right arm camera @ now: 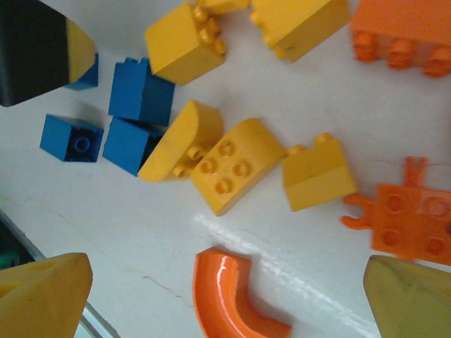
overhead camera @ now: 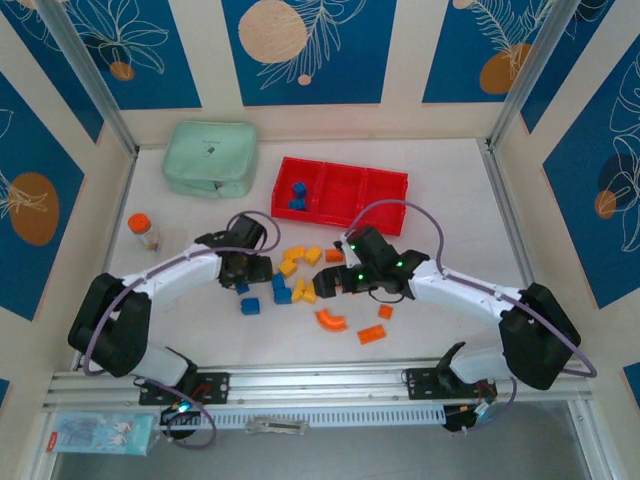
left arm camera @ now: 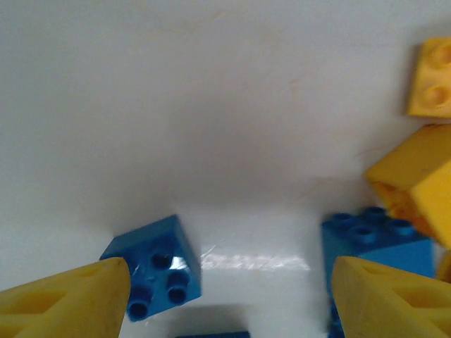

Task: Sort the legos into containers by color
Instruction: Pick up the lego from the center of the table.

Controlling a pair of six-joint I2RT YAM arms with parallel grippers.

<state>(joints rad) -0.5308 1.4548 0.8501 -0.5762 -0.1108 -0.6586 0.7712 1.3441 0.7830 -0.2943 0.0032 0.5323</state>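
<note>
Item: legos (overhead camera: 290, 266) in blue, yellow and orange.
Location: loose on the table (overhead camera: 450, 220), scattered along the near side of the red tray (overhead camera: 395, 178); two blue ones (overhead camera: 297, 195) already lying in the tray's left compartment.

Tool one: left gripper (left arm camera: 229, 282), fingers spread, pinching nothing. Held low over the pile, on the tray's near side below its left end. One small blue brick (left arm camera: 158, 274) touching or just beside one yellow finger (left arm camera: 77, 296), well off-centre in the gap.

Tool two: right gripper (right arm camera: 229, 266), fingers spread wide, holding nothing. Poised over an orange arch (right arm camera: 215, 296), further from the tray than the yellow pieces.

Step in hand, by judgement: early in the sort, at the pick-up of that blue brick.
Next move, by judgement: sideways shift to centre the brick, then down, close, lift, and across to the tray's left compartment beside the other blues.

Orientation of the blue brick: square, two studs by two, so no real long axis. Studded face turned toward the wrist camera. Set corner-on, edges skewed to the finger line; small wrist twist probably needed for a flat-sided grip.
</note>
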